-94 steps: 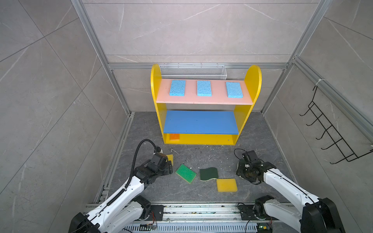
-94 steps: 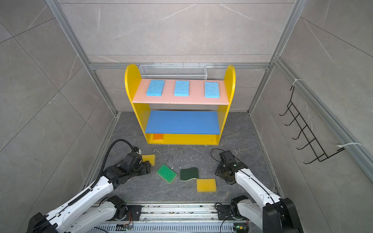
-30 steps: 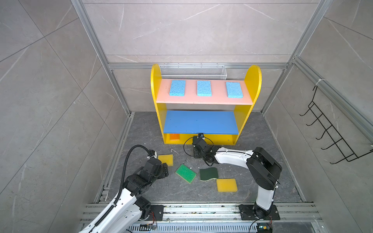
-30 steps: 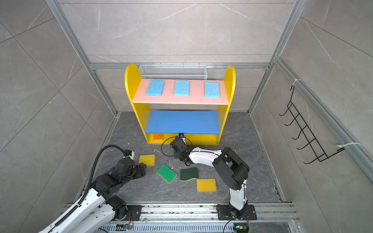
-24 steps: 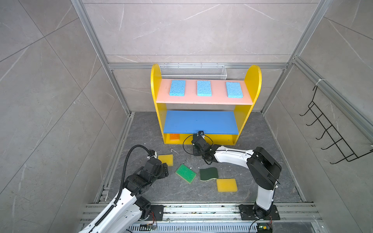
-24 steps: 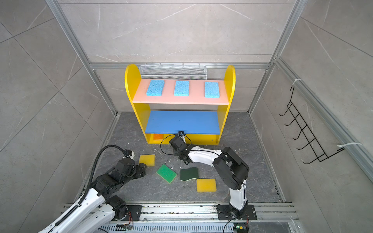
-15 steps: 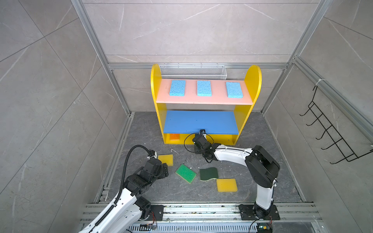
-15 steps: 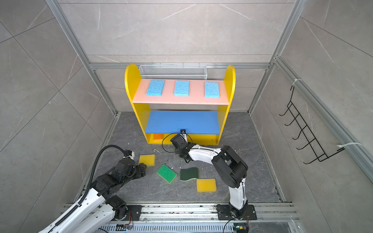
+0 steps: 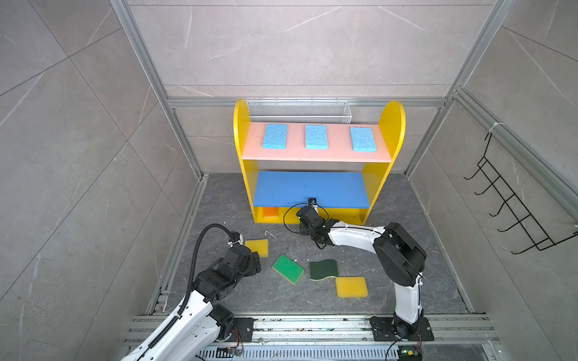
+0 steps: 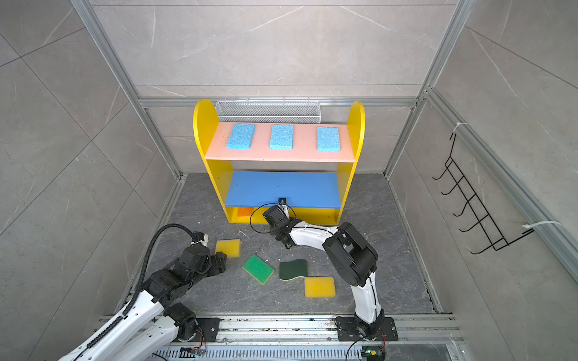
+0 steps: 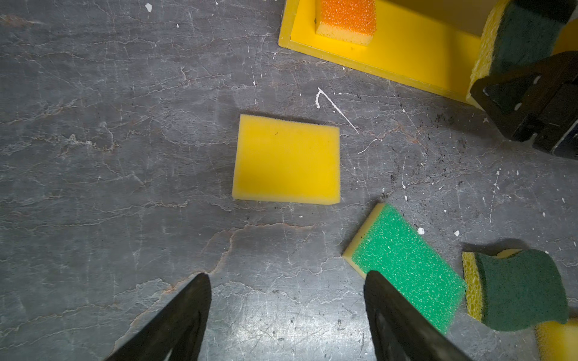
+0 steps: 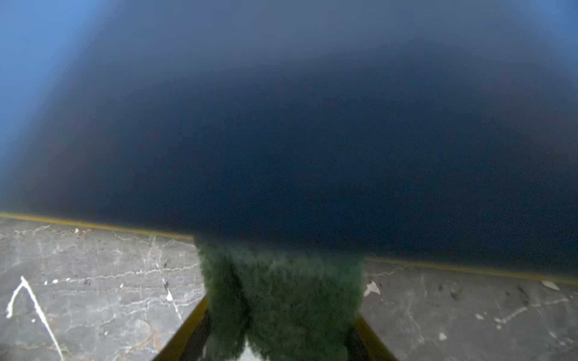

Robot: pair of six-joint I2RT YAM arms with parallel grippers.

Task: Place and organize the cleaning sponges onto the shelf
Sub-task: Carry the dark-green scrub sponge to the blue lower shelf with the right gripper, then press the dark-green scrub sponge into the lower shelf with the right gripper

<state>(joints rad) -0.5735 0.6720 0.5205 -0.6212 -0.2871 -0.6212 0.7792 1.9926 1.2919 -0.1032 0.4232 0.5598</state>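
The shelf [image 9: 337,153] stands at the back with three light blue sponges [image 9: 316,137] in a row on its pink top board; an orange sponge [image 9: 270,212] lies at the left of its bottom tier. My right gripper [image 12: 281,328] is shut on a dark-green scourer [image 12: 281,290] at the front edge of the bottom tier, just under the blue board; the left wrist view shows this scourer [image 11: 519,34] too. On the floor lie a yellow sponge [image 9: 257,247], a bright green one [image 9: 287,268], another dark-green scourer [image 9: 323,269] and a second yellow sponge [image 9: 351,287]. My left gripper [image 11: 286,276] hovers open short of the first yellow sponge [image 11: 286,159].
A white mesh basket [image 9: 300,109] hangs behind the shelf. A black wire hook rack [image 9: 506,212] is fixed to the right wall. An aluminium rail [image 9: 312,325] runs along the front. White crumbs are scattered on the grey floor [image 11: 93,156].
The right arm swung from the front right to the shelf's bottom tier with the scourer and crept slightly closer in the last second. The left gripper drew back from the yellow sponge, then held still.
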